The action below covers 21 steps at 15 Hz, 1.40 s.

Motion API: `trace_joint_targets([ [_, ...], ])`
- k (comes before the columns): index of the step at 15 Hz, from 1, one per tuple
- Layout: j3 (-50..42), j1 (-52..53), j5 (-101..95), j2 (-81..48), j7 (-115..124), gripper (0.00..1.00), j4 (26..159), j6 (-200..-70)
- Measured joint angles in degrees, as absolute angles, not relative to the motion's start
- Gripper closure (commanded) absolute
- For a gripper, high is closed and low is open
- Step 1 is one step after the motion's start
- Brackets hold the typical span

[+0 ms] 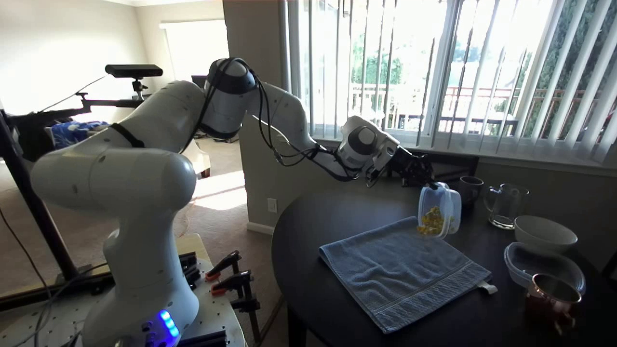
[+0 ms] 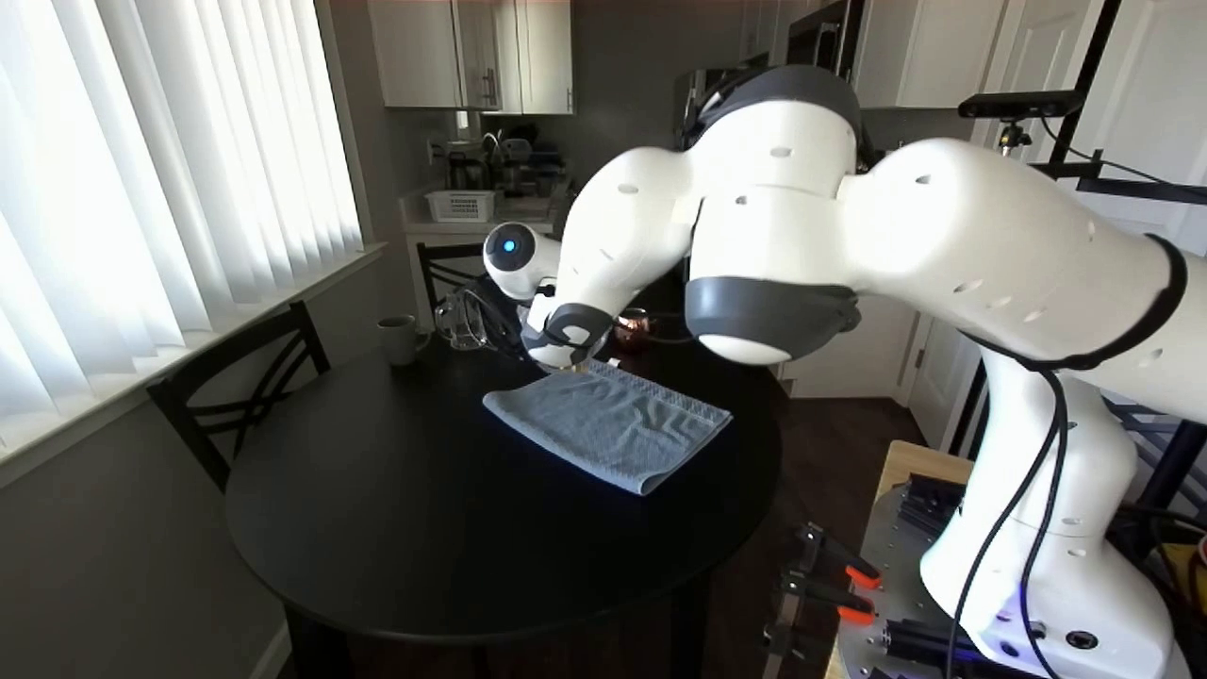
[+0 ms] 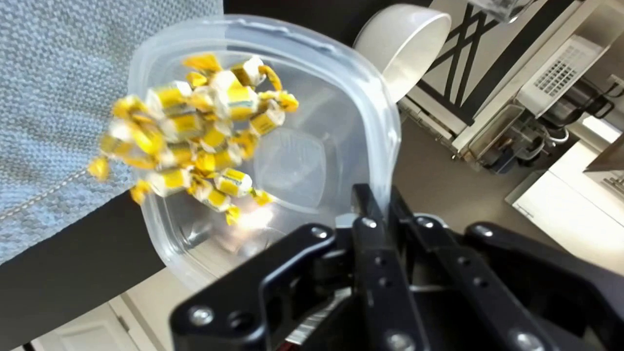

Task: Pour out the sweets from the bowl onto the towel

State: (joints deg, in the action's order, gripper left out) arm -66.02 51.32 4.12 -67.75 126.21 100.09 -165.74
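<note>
Many wrapped sweets (image 3: 185, 125) are crowding the lip of the tilted plastic bowl (image 3: 297, 168). We are pinching its rim, gripper (image 3: 379, 201) nearly closed, partly above the towel (image 1: 402, 270).

On the table (image 1: 313, 224) before me lay the towel (image 1: 400, 279), and over its far side hung the bowl (image 1: 447, 205) in the pincer (image 3: 378, 197), the sweets (image 1: 432, 222) in its low end. To the right stood a serving bowl (image 1: 544, 235) with a stein (image 1: 507, 206) behind it, then a tub (image 1: 518, 270) in front, and a cup (image 1: 548, 302) nearest me.
</note>
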Motion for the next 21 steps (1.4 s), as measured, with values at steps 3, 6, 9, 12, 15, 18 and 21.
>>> trace_joint_targets([
  [3,-68.5,52.7,4.0,-74.4,131.6,0.98,99.1,-160.1],
  [6,-70.3,52.9,2.7,-79.6,135.7,0.98,97.2,-155.3],
  [9,-71.3,52.9,0.2,-82.6,138.0,0.98,95.0,-151.3],
  [12,-71.4,53.0,-3.4,-83.3,138.1,0.98,93.4,-148.4],
  [15,-72.4,53.7,-8.4,-83.8,138.1,0.98,92.6,-146.1],
  [18,-73.2,54.3,-16.0,-83.9,138.5,0.98,92.2,-145.1],
  [21,-73.3,54.2,-23.8,-83.9,140.9,0.98,92.1,-144.9],
])
